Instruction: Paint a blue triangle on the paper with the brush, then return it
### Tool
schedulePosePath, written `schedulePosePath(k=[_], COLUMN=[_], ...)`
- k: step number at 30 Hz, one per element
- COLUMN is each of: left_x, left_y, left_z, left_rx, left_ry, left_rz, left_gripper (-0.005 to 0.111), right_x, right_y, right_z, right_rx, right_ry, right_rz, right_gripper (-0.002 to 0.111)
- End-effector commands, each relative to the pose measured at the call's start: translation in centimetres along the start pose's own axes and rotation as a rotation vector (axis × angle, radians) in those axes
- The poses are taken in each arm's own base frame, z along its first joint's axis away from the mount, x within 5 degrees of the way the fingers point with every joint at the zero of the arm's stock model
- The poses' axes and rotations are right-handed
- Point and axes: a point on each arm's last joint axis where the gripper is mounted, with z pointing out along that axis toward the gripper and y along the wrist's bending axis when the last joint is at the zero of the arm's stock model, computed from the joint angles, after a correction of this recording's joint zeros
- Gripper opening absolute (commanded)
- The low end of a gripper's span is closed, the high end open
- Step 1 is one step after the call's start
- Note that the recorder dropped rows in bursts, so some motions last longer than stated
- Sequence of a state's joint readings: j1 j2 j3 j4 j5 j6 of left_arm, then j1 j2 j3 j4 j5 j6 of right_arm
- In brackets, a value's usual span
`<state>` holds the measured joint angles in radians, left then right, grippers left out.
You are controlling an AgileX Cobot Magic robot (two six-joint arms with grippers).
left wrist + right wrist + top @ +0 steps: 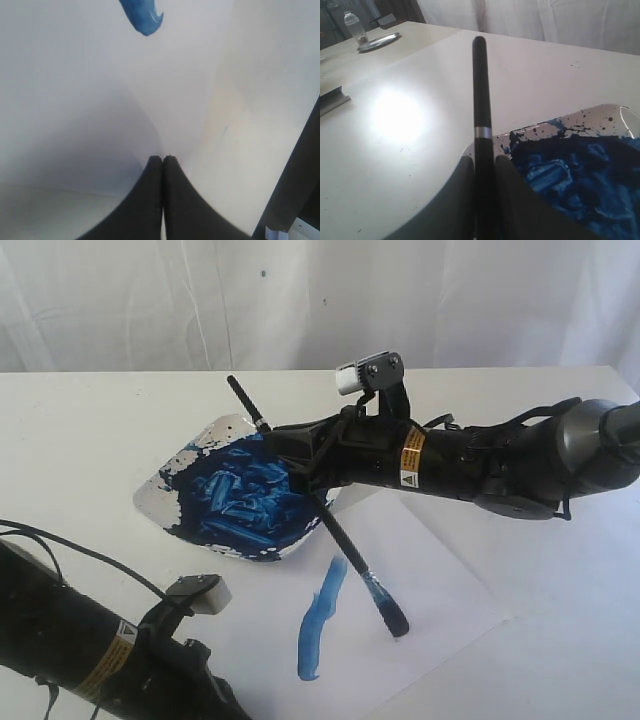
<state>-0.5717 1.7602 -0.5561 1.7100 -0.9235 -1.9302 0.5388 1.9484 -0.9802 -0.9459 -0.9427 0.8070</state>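
White curtain is hanging behind white bench. Paper is lying flat just beside paint dish, w/ one blue stroke on it. Triangle not yet formed; approx. one side done.

Right tool is clamping brush mid-handle above dish edge. Bristle end is pointing down at paper near stroke's upper end; contact can't be confirmed.

Left tool is hovering over paper near one end of stroke, jaws together, holding nothing.

Judgement: second side is in hand. Rec.:
- starting at stroke's top end so corners are joining;
- keeping pressure light and even;
- watching handle clearance over wet dish;
- reloading if line is thinning.
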Motion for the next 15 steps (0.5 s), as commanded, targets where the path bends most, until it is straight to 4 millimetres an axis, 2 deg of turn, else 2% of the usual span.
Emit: schedulePosePath(k=[1, 15], left_x=[0.3, 0.3], left_y=[0.2, 0.2], left_z=[-0.1, -0.1], left_rx=[-0.022, -0.022], left_ry=[0.010, 0.010], left_rz=[0.013, 0.013], left_gripper=[0.000, 0.000], right_x=[0.1, 1.3], right_y=[-0.5, -1.6], right_z=[-0.2, 0.4], right_rx=[0.025, 0.066], right_ry=[-0.007, -0.070], right_rz=[-0.010, 0.006], right_gripper=[0.000, 0.000])
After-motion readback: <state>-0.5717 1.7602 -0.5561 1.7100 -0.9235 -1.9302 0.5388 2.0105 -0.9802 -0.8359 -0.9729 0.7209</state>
